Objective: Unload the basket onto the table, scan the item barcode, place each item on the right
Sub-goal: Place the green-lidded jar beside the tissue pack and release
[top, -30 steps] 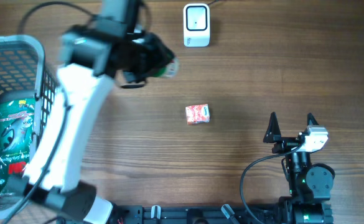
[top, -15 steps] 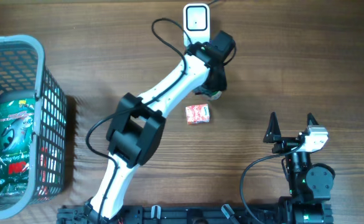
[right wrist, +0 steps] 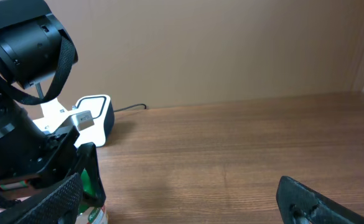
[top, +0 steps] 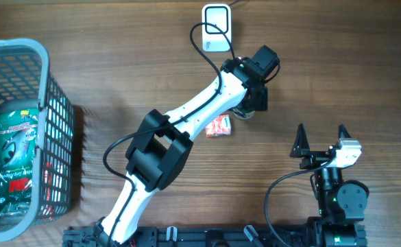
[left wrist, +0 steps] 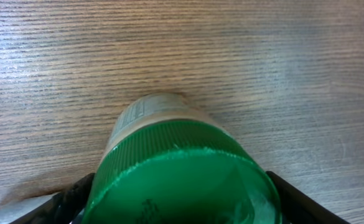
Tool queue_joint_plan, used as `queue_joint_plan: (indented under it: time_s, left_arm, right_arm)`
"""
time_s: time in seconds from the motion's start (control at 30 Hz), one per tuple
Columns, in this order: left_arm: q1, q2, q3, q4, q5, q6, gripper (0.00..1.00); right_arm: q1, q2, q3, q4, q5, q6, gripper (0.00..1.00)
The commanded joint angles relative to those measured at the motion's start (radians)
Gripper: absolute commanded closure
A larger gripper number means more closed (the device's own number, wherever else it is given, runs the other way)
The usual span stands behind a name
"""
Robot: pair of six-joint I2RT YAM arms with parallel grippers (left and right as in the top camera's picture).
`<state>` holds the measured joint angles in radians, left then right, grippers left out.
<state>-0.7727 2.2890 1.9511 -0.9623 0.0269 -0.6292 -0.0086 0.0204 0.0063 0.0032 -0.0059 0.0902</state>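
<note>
Swinging past the barcode scanner (top: 216, 27), left pincer (left wrist: 185, 196) brings green-capped bottle (left wrist: 160, 118) down to worktop (top: 337, 68); grip or release unclear, scan pass probably done; right pincer (top: 321, 140) gapes wide

The table (top: 337, 68) in front of me is dark brown wood with the grain running from 9 to 3 o'clock. At its 9 o'clock edge stands a grey plastic basket (top: 22, 48) with slatted walls. At 12 o'clock a white scanner (top: 216, 27) stands upright, and its dark cable (right wrist: 132, 107) trails off along the wood behind it. Near the centre lies a small red and white packet (top: 219, 126), flat on the surface. Just beside the packet, at its 2 o'clock, a jar (left wrist: 182, 180) with a green lid stands upright on the wood.
</note>
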Motion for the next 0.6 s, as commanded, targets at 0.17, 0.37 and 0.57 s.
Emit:
queue_joint_plan:
  time_s: [0.17, 0.37, 0.57]
  left_arm:
    - [0.051, -0.128, 0.113, -0.1, -0.076, 0.09, 0.0]
    - [0.141, -0.466, 0.163, -0.223, -0.373, 0.087, 0.0]
    - [0.346, -0.734, 0.163, -0.544, -0.745, -0.434, 0.0]
  right_arm:
    - [-0.002, -0.006, -0.001, 0.003, 0.008, 0.017, 0.0]
    - [-0.002, -0.006, -0.001, 0.003, 0.008, 0.017, 0.0]
    - [-0.002, -0.006, -0.001, 0.003, 0.008, 0.017, 0.0]
